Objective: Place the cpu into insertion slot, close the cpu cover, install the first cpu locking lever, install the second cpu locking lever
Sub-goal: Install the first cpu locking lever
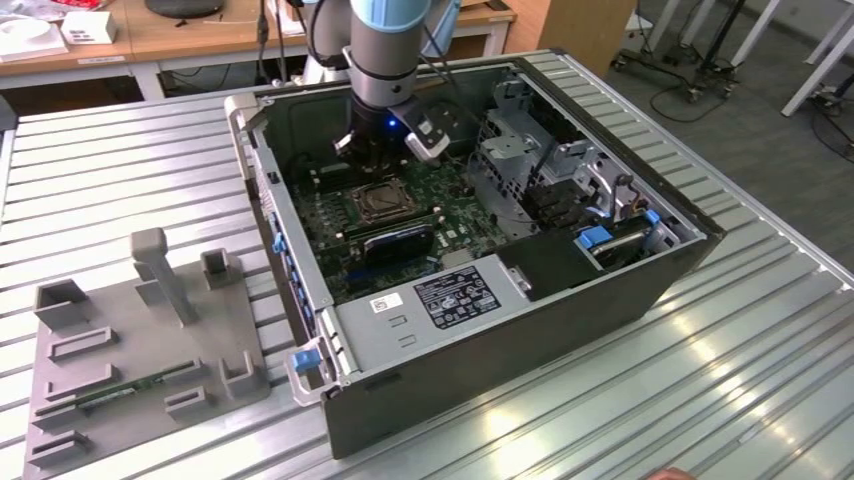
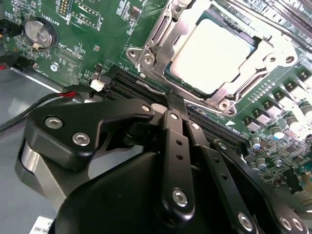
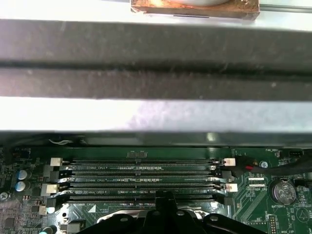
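Note:
The cpu lies flat in the insertion slot, its pale silvery face showing. The cpu cover is folded down around it, framing the chip. A thin wire locking lever runs along the socket's edge beside the memory slots. My gripper hangs just over that edge, its black fingers pressed together with the tip close to the lever's end. I cannot tell whether the tip touches the lever. In the exterior view the gripper is inside the open computer case, just behind the socket. The first wrist view shows the gripper above the memory slots.
Long black memory slots lie between the socket and the case wall. A coin battery and a red and black cable are nearby. A drive cage and power supply crowd the case. A grey fixture stands at the exterior view's left.

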